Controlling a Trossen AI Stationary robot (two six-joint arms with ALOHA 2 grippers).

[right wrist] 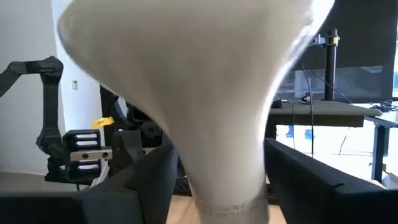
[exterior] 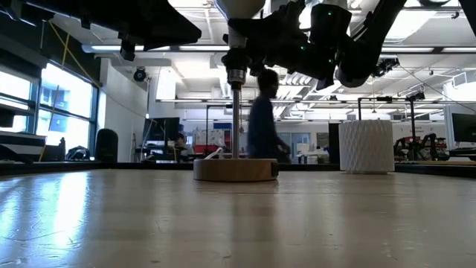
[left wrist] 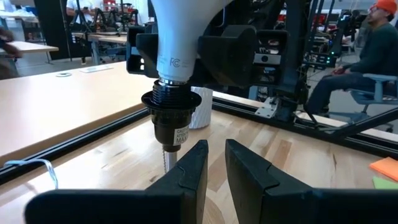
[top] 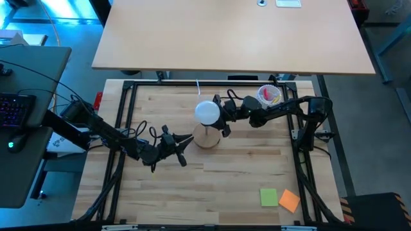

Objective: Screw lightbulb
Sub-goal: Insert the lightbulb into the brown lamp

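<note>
The white lightbulb [top: 207,111] stands upright with its narrow base in the black socket [left wrist: 171,115]. The socket tops a thin post on the round wooden stand [exterior: 235,170]. My right gripper [top: 219,115] reaches in level from the table's right. It is open, with a finger [right wrist: 152,180] close on either side of the bulb's neck [right wrist: 229,186]. My left gripper [left wrist: 215,155] hovers level just left of the post, above the stand's rim. Its fingers are nearly together, and nothing is in the narrow gap between them.
A white ribbed cup [top: 270,95] with coloured contents stands at the far right. Green [top: 268,197] and orange [top: 289,201] paper squares lie near the front right. Black frame rails [top: 125,115] border the wooden top. A person [exterior: 262,119] walks in the room behind.
</note>
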